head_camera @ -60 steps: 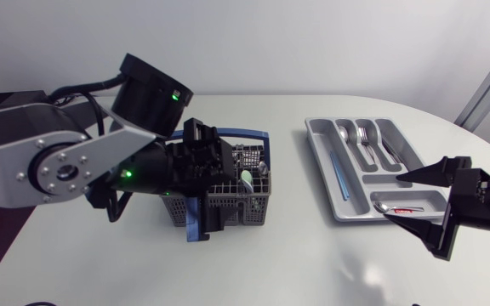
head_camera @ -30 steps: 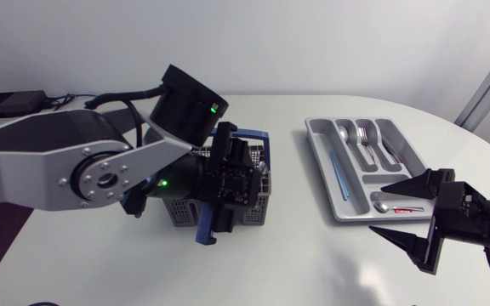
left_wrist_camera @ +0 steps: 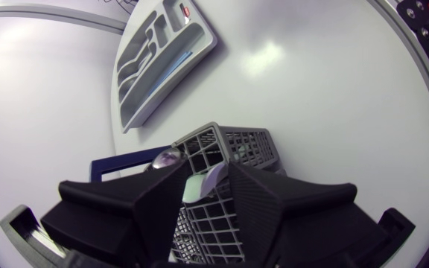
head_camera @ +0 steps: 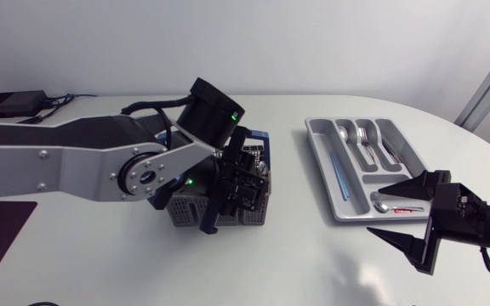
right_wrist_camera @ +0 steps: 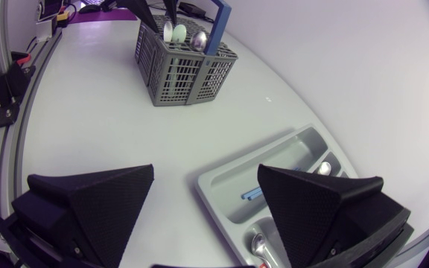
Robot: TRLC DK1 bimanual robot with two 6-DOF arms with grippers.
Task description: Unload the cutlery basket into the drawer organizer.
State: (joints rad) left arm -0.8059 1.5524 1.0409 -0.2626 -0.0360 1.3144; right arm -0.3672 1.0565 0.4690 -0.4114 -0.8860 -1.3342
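Over basket (left_wrist_camera: 248, 143), left tool (left_wrist_camera: 205, 170) straddles pale utensil (left_wrist_camera: 196, 187), prob. spoon.

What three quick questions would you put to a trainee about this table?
1. True or false: the right gripper is gripping something.
2. Where is the left gripper? A) above the cutlery basket; B) beside the right gripper; C) far from any object.
3. What colour is the basket's handle?
Key: 1 false, it is open and empty. 2 A. 3 blue.
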